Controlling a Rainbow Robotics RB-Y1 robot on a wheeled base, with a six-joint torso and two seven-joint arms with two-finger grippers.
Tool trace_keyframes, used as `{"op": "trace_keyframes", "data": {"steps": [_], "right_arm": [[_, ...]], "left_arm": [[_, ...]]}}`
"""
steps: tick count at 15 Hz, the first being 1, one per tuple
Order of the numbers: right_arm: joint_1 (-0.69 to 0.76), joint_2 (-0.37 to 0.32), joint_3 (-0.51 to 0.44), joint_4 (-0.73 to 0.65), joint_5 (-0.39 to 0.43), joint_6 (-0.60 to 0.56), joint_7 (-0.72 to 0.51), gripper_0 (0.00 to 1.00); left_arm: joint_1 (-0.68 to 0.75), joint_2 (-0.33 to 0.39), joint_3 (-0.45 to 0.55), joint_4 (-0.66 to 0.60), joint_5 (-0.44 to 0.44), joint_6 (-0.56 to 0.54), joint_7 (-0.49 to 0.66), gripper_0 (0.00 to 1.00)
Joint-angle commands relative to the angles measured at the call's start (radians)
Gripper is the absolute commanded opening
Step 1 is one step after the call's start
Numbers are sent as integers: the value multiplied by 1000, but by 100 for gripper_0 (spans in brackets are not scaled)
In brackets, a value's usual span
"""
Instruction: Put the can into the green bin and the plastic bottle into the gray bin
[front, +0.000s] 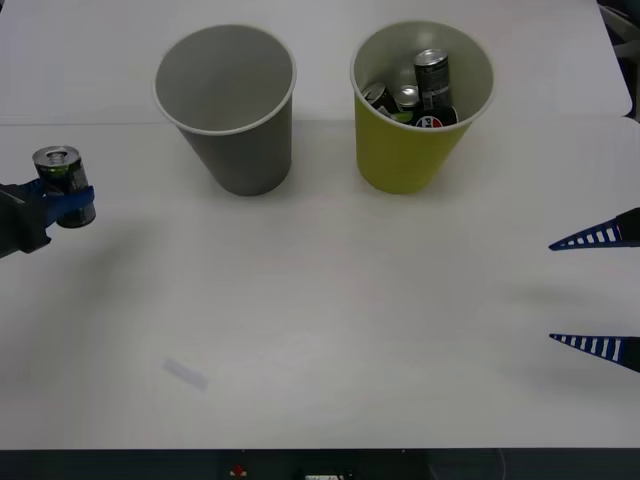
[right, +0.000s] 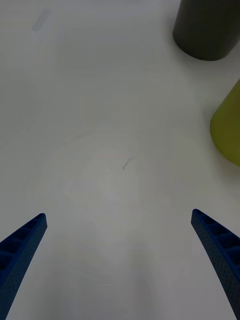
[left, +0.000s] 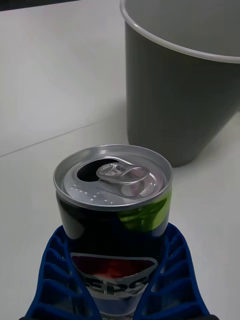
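My left gripper is at the table's far left, shut on the can, a slim dark can with green marks and a silver top. In the left wrist view the can stands upright between the blue fingers, with the gray bin just beyond it. The gray bin stands at the back, left of the green bin, which holds several cans. My right gripper hovers open at the right edge, over bare table. The plastic bottle is out of view.
A faint grey smudge marks the white table near the front left. In the right wrist view the bases of the gray bin and green bin show beyond the open right gripper.
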Motion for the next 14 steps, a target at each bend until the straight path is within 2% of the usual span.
{"op": "trace_keyframes", "data": {"steps": [1,3,6,8,11,14], "right_arm": [[0,0,0,0,0,0,0,100],[0,0,0,0,0,0,0,100],[0,0,0,0,0,0,0,100],[0,0,0,0,0,0,0,100],[0,0,0,0,0,0,0,100],[0,0,0,0,0,0,0,100]], "left_arm": [[43,0,99,-12,96,-171,-131,0],[55,0,169,-13,137,-312,-175,0],[54,-5,274,-18,137,-508,-201,0],[42,-6,306,-20,143,-600,-224,0],[-43,-6,307,-20,132,-740,-249,0],[-193,-6,248,-18,74,-840,-238,0]]}}
